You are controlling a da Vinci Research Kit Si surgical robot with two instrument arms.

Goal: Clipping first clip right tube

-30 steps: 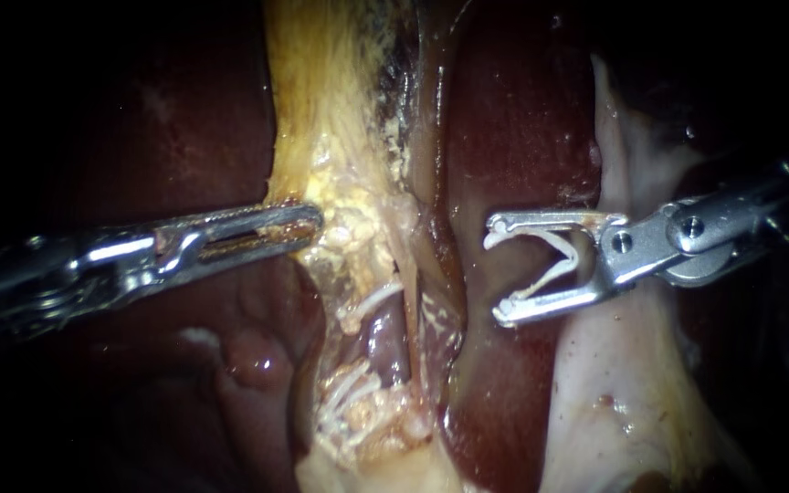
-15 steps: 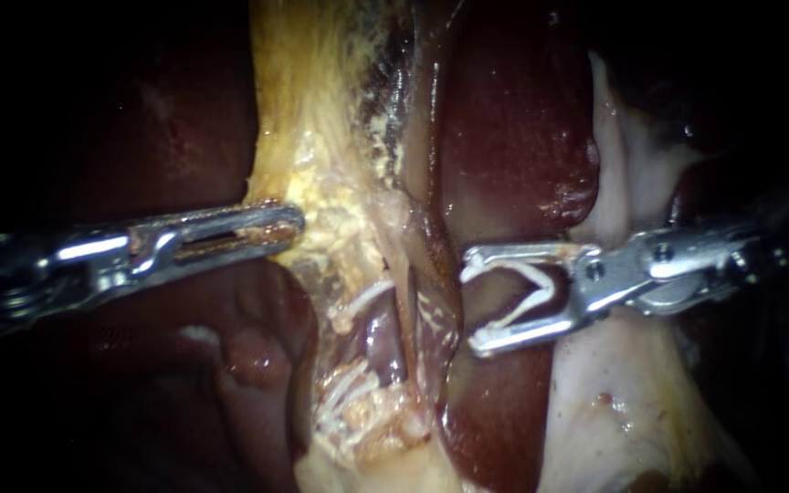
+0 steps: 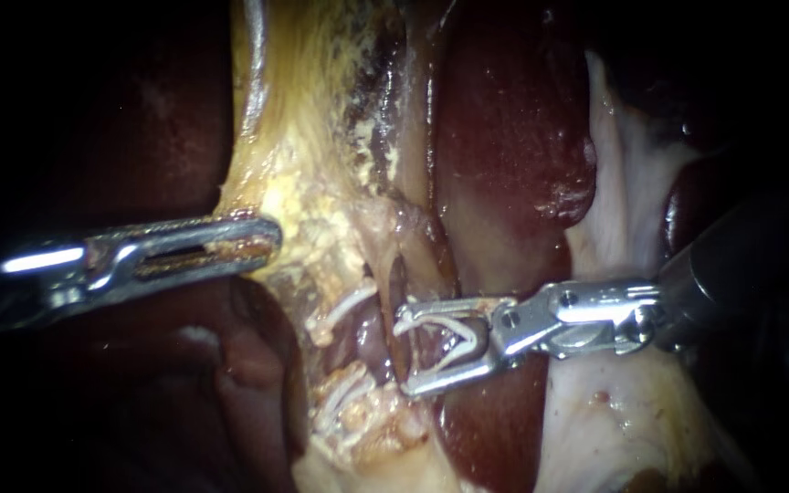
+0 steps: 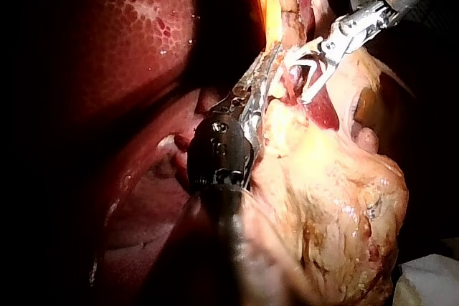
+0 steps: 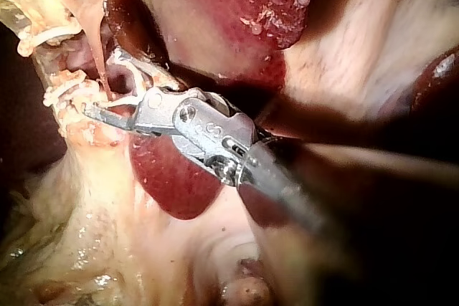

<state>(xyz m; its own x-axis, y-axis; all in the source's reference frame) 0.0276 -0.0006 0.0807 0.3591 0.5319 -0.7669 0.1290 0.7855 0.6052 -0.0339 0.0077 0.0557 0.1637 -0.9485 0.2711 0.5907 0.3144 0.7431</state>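
While beside the tube [image 3: 410, 274], open clip [image 3: 473, 340] over liver [image 3: 504, 137].

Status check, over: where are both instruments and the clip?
Left instrument shut on yellow tissue. Right instrument holds the clip, unsqueezed, tips at the tube. Nothing blocking the tube.

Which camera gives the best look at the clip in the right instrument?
Endoscope view: the clip shows side-on, an open V in the right instrument. In the left wrist view it is small and far off. In the right wrist view the instrument hides most of it.
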